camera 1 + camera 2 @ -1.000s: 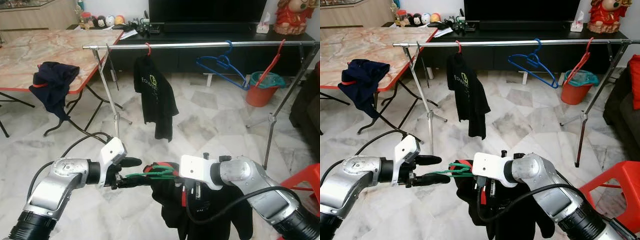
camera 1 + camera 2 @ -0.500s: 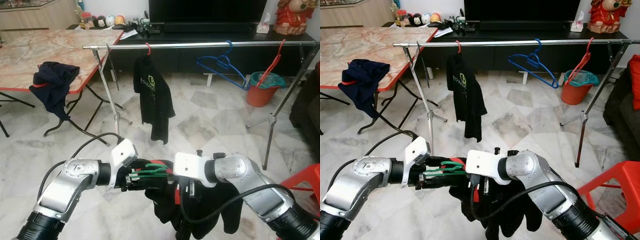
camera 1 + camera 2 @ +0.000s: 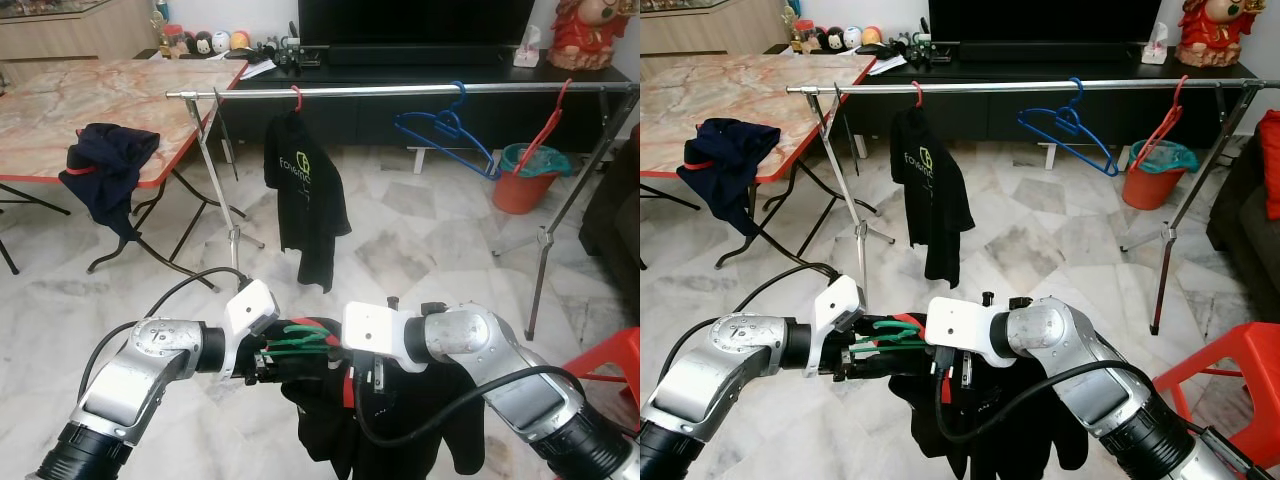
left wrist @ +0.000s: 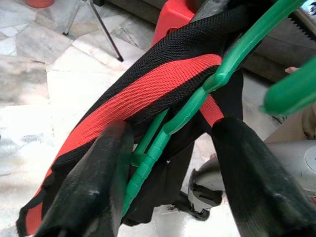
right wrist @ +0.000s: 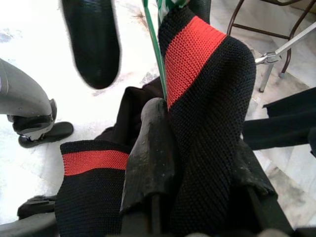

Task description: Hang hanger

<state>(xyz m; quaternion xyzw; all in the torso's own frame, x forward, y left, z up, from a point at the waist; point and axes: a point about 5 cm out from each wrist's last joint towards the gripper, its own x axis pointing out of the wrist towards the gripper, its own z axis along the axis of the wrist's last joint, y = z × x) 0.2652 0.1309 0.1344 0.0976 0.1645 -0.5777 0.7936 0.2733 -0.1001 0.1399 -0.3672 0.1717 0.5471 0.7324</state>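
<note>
Green plastic hanger (image 3: 300,338) sits low between my two arms, threaded through the black garment with a red collar band (image 5: 207,98). My left gripper (image 4: 168,163) has its fingers spread around the hanger; my right gripper (image 5: 197,163) pinches the collar. Ahead stands the steel clothes rail (image 3: 400,90), well apart.

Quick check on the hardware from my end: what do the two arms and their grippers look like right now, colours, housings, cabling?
Both arms are brushed silver with rounded joints and ribbed black cuffs near the body. Each wrist carries a white boxy housing. A black cable loops outside each arm. The left gripper and right gripper each have two long, matte black fingers, slightly scuffed. No markings are legible.
</note>
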